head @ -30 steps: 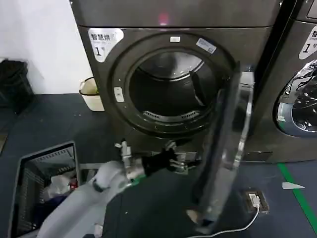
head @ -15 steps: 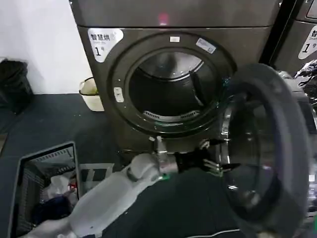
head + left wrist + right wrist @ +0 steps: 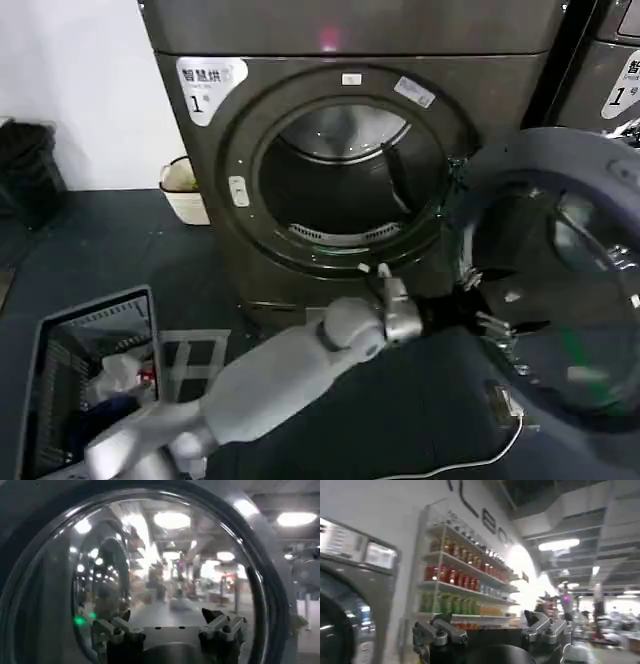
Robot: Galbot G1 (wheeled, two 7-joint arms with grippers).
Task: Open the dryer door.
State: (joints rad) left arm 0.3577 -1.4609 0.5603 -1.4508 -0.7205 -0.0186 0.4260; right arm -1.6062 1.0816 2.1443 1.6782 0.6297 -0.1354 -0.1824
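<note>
The dryer door (image 3: 560,290) hangs wide open above dark floor (image 3: 90,250); left gripper (image 3: 497,305), fingers spread, against its inner face; right gripper (image 3: 492,630) spread too.

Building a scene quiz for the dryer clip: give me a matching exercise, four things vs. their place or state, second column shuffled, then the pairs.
Things:
1. dryer door
2. left gripper
3. laundry basket
4. pink indicator light

Place or state:
A. on the floor at the robot's left, clothes inside
B. swung wide open to the right of the drum opening
C. lit on the panel above the drum opening
D. fingers spread, at the door's inner face

Pairs: 1-B, 2-D, 3-A, 4-C
</note>
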